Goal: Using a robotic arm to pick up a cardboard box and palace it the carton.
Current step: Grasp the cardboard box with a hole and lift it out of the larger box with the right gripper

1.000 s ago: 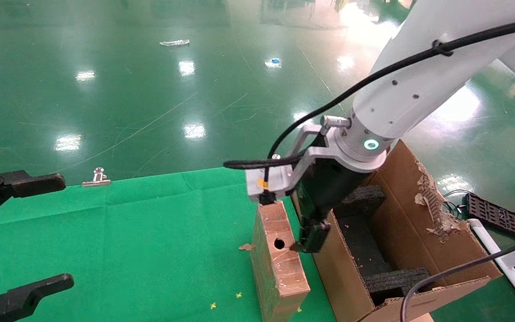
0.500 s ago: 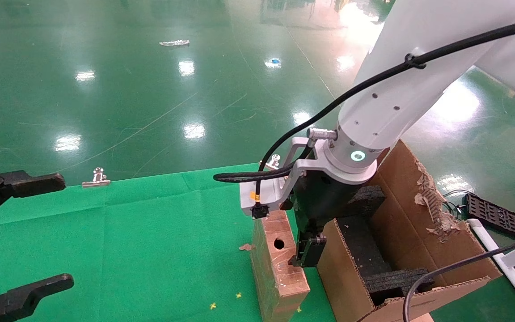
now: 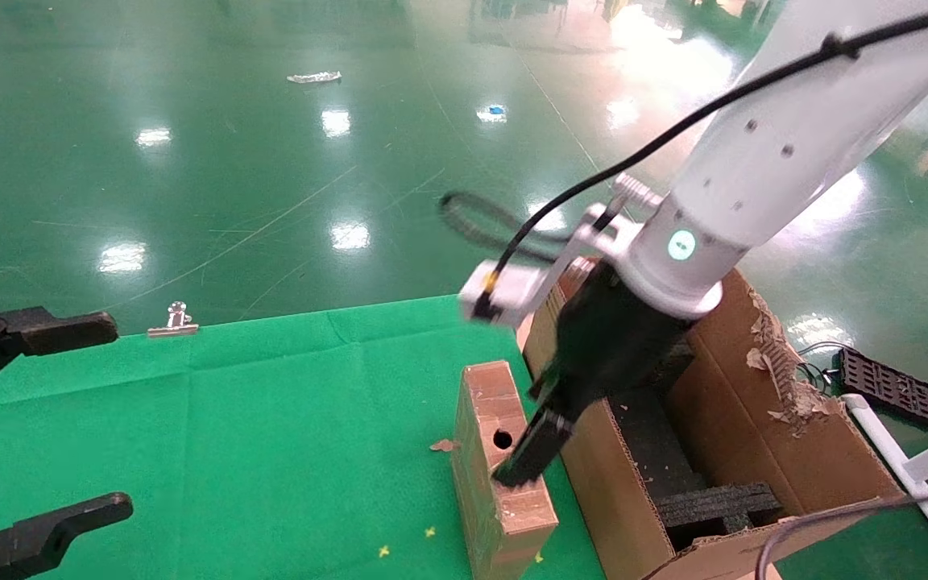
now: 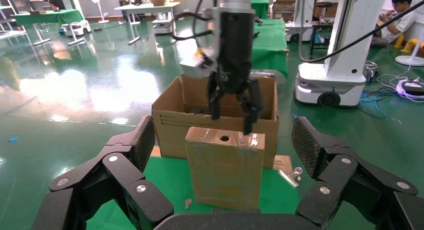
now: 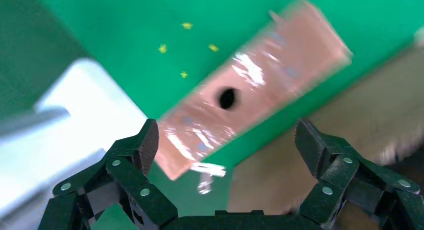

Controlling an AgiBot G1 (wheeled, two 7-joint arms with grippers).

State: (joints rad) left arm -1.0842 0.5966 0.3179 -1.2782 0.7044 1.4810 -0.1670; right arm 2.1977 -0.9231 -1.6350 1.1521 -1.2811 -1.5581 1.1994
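Box (image 3: 500,459) stands on edge on green table (image 3: 230,419), narrow taped top face up w/ round hole, just left of carton (image 3: 754,419) wall.

Head view: box's long top axis runs away from robot toward the far table edge. Right gripper (image 3: 522,467), on white arm (image 3: 794,137), reaches down at a slant from above the carton side; one black finger tip sits at the box top, close to the hole, on the near half. Contact vs. just above: can't tell here. Left gripper (image 3: 29,419) parked at far left edge, jaws wide apart, well apart from box. Right arm is clearly the nearer one.

Left wrist view: looks across table at the box's (image 4: 225,172) broad side, carton (image 4: 170,125) behind it. Right gripper (image 4: 235,107) hangs over the box top, jaws apart. One finger comes down to the top edge at the far-from-hole end; the other ends higher, above the top face. Left jaws frame the shot, spread wide.

Right wrist view: box top (image 5: 255,84) lies diagonal across the gap between the spread jaws, hole roughly centred, not yet between them. Carton wall (image 5: 320,160) beside it.

Judgement: jaws aren't squared to the thin width yet. Next move likely needs wrist turn so fingers straddle the narrow faces across the long axis, then descend and close. Risk: tipping the upright box.
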